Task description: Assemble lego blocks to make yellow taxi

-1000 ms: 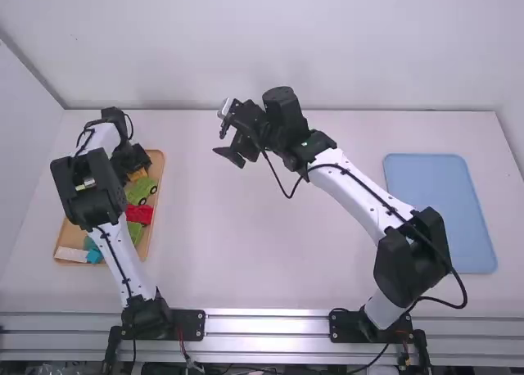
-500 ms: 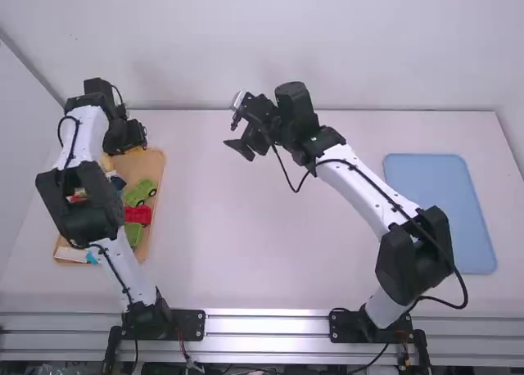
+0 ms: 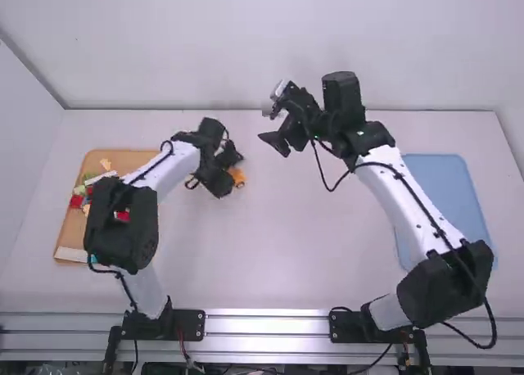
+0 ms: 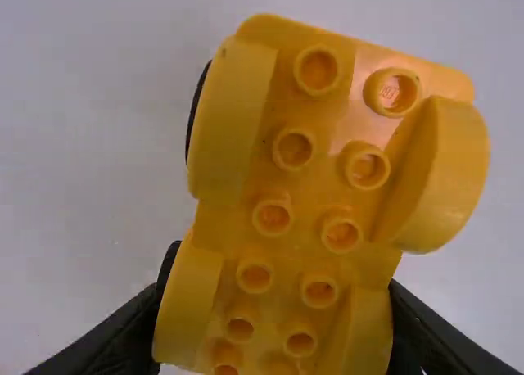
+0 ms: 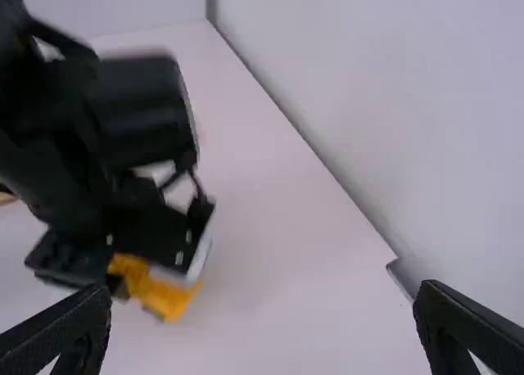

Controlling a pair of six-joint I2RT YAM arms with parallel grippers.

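Jaws of my left gripper (image 4: 274, 289) are clamped on the yellow wheeled base (image 4: 327, 178); I carry it now rightward, away from the wooden tray (image 3: 131, 159), over the table (image 3: 286, 244). My right gripper (image 5: 262, 291), jaws apart, moves right also. Building can probably begin.

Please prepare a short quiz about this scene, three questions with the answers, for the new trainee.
1. True or false: the left pincer holds the yellow car base.
2. Where do the red blocks lie?
a) in the blue tray
b) in the tan tray
c) between the two pincers
3. Fill the gap: the right pincer is empty, its fingers ____.
Key: 1 true; 2 b; 3 open
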